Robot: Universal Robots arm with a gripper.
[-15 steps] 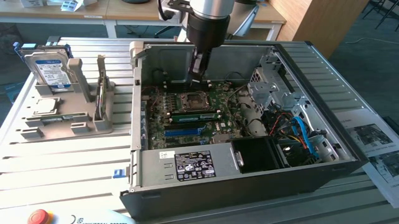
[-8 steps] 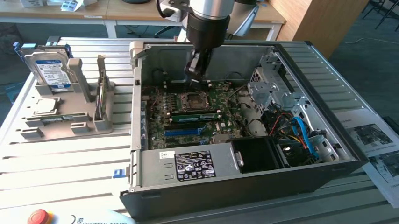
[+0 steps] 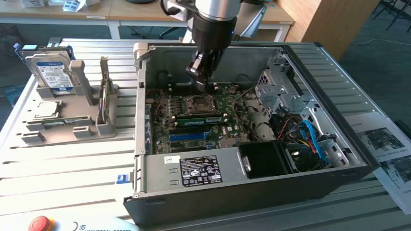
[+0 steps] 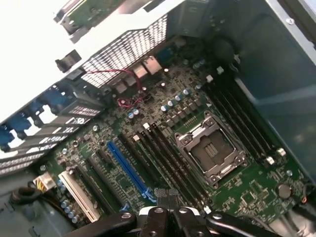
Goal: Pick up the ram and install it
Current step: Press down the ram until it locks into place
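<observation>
Exterior view: the black gripper hung inside the open dark-grey PC case, just above the green motherboard, w/ the long green ram stick seated in a slot beside the square metal CPU socket.

Wrist view: gripper fingers were pressed together, clenched on nothing, over the board's black memory slots.

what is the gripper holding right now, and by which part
Nothing that can be seen: the black gripper hangs over the green motherboard inside the open computer case, fingertips together with no green circuit-board stick between them.
</observation>
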